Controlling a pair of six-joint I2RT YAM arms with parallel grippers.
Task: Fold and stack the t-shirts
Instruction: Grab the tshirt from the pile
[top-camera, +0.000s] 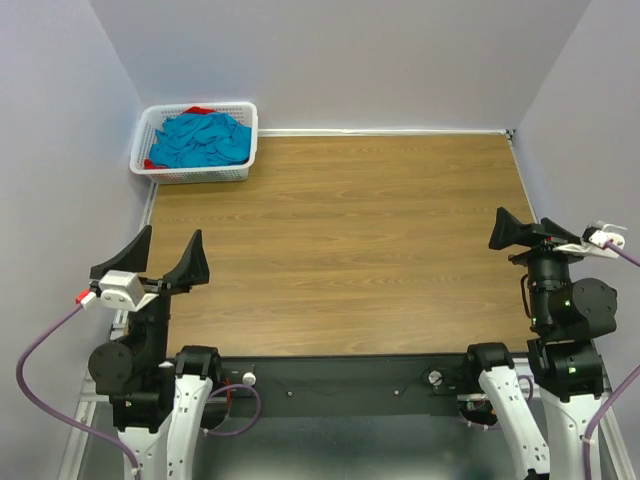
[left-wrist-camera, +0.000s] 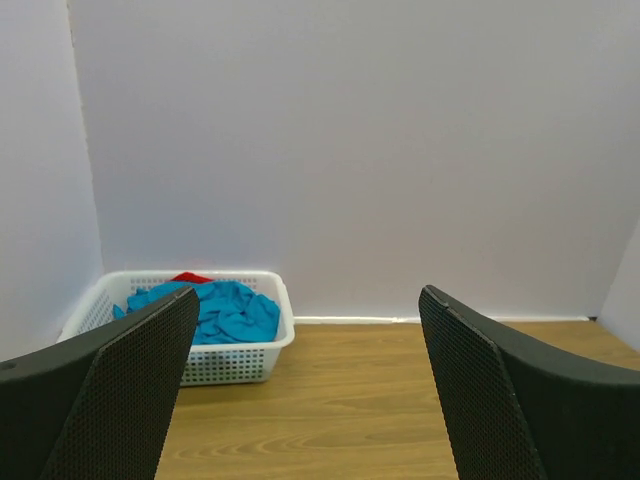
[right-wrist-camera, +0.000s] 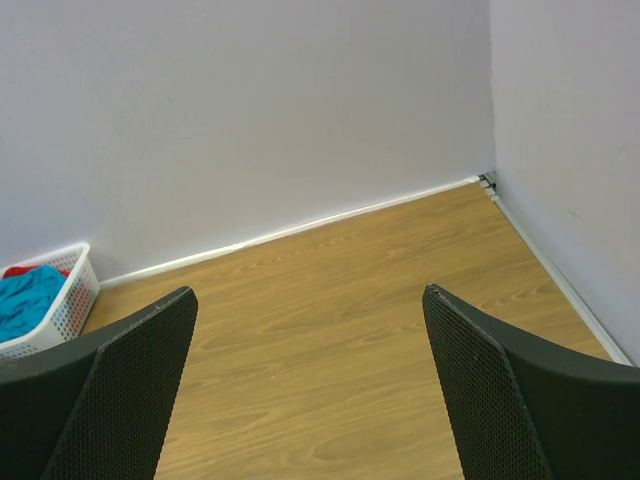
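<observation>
The teal shirt (top-camera: 203, 140) lies crumpled in the basket (top-camera: 195, 176) at the table's (top-camera: 340, 250) far left corner. It is heaped over the red shirt (top-camera: 200, 109), of which only small bits show at the basket's far rim and left side. The left gripper (left-wrist-camera: 308, 290) hangs above the table's near left corner and the right gripper (right-wrist-camera: 309, 292) above its right edge, both well apart from the basket, each with jaws spread wide and holding nothing.
</observation>
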